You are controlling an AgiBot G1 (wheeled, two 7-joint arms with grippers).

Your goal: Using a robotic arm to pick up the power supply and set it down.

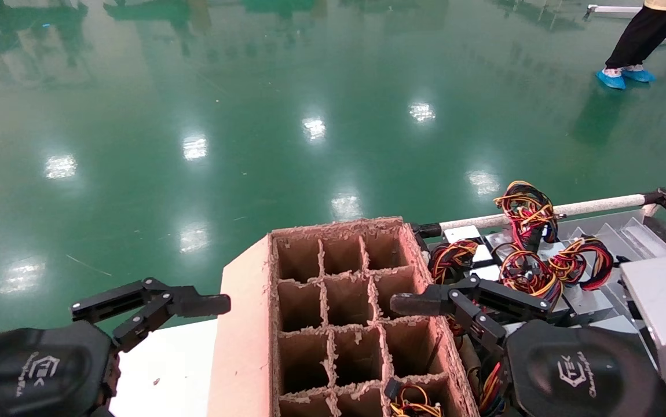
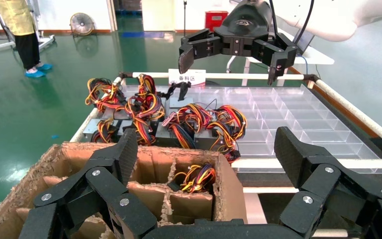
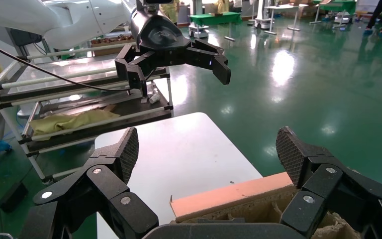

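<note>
Both arms end in glossy, rounded black wrist housings, each marked with a white logo and lettering. From each housing springs a black linkage tool, the left tool (image 1: 153,306) and the right tool (image 1: 460,304), built of flat bars joined by silver screws, with two fingers (image 3: 128,152) faced in finely textured pads. Behind the wrists the upper arm shells are smooth white, and a thin black cable trails along one.
</note>
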